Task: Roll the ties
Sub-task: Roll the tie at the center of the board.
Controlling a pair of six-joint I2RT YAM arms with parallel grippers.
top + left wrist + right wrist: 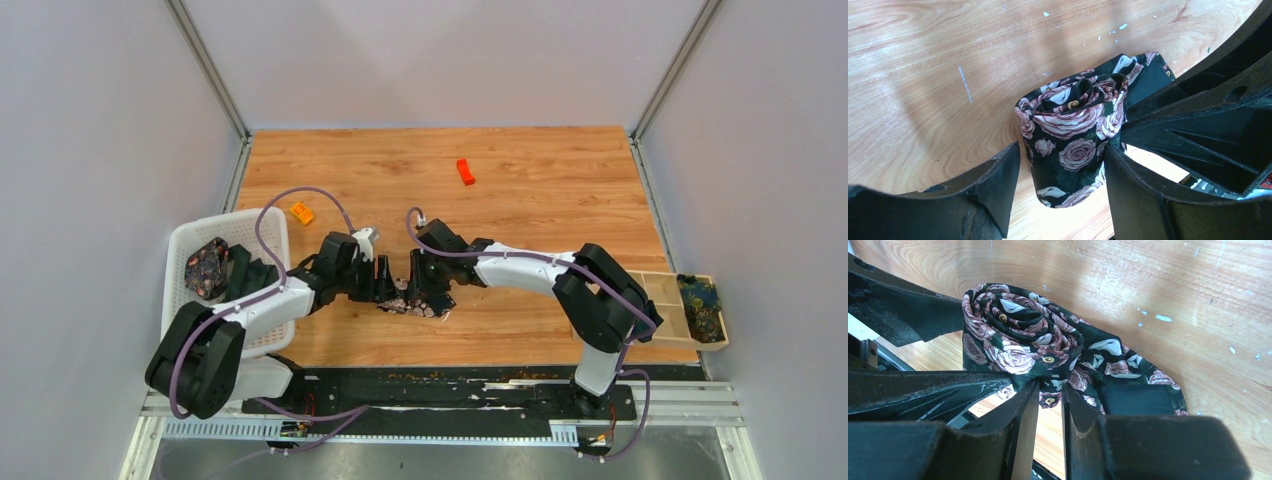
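Note:
One tie point(1073, 120), black with pink roses, stands wound into a roll on the wooden table point(540, 200), with a short loose tail point(1128, 375) lying flat beside it. My left gripper point(1063, 150) straddles the roll, one finger against each side. My right gripper point(1049, 390) comes from the opposite side, its fingers nearly together and nipping the roll's outer edge. From above, both grippers meet over the tie point(412, 308) near the table's front middle. A floral cloth point(207, 268) sits in the white basket point(185, 240), and a blue-yellow one point(700, 298) in the wooden tray.
The white basket at the left also holds dark fabric point(248, 275). A compartmented wooden tray point(660, 290) hangs off the table's right edge. An orange block point(302, 212) and a red block point(465, 171) lie farther back on the table.

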